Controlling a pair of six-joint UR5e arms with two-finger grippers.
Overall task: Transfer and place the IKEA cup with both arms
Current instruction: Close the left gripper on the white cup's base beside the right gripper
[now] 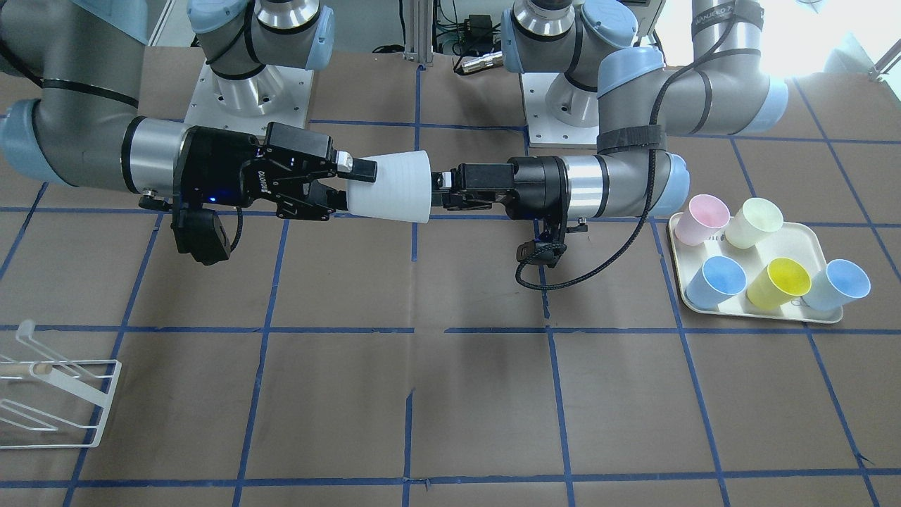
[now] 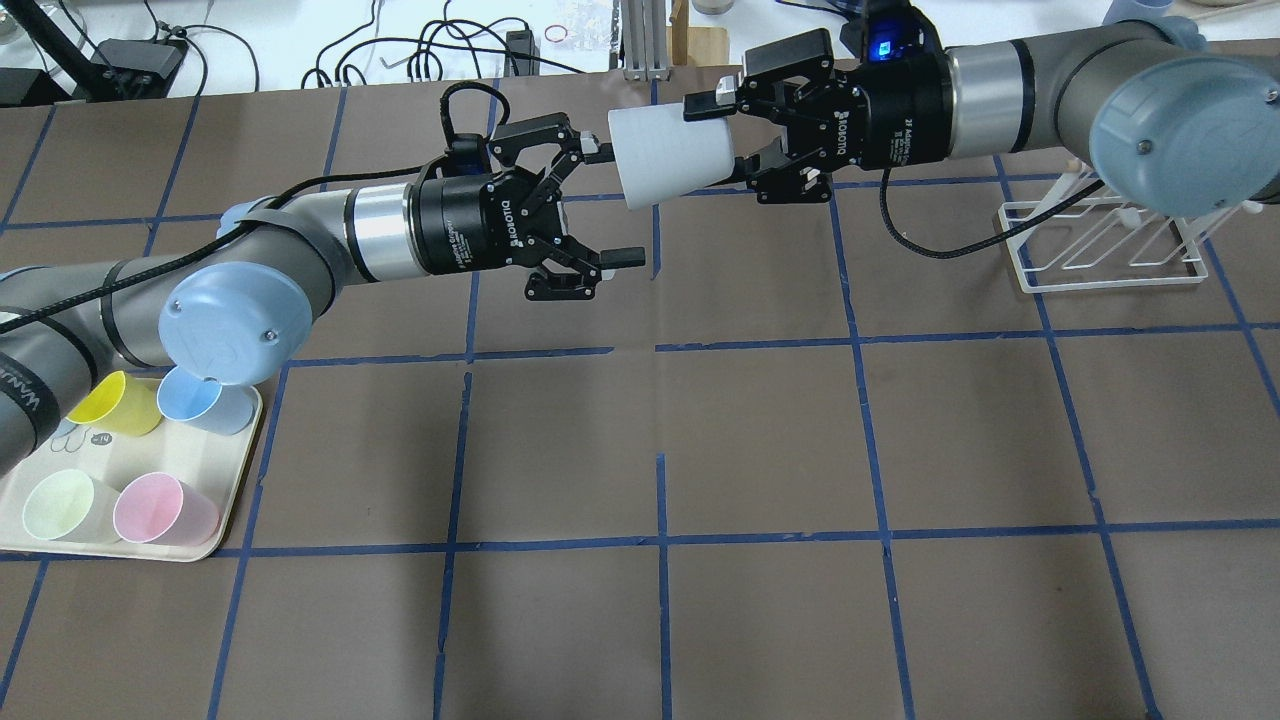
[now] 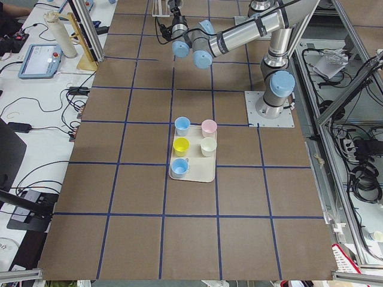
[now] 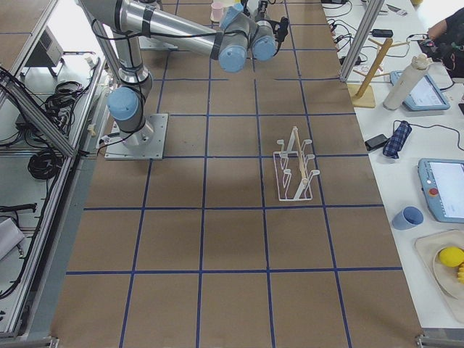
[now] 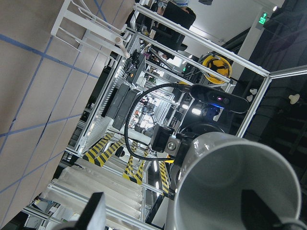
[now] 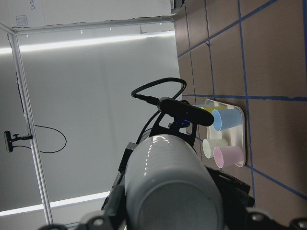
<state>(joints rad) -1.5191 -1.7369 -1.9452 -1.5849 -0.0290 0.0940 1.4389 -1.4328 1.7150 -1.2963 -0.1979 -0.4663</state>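
Fingers on the right arm point(image 2: 705, 103) are clamped on the white cup point(image 2: 668, 155), which is held sideways above the bench point(image 2: 760, 450). The left fingers point(image 2: 620, 258) stand apart beside its rim. The handover looks nearly done, and setting the cup down remains.

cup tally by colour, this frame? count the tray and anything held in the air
White tapered plastic tumbler, held in the air: 1
Light-blue plastic cups, on the beige tray: 2
Pink plastic cup, on the tray: 1
Pale green plastic cup, on the tray: 1
Yellow plastic cup, on the tray: 1
Total: 6 cups
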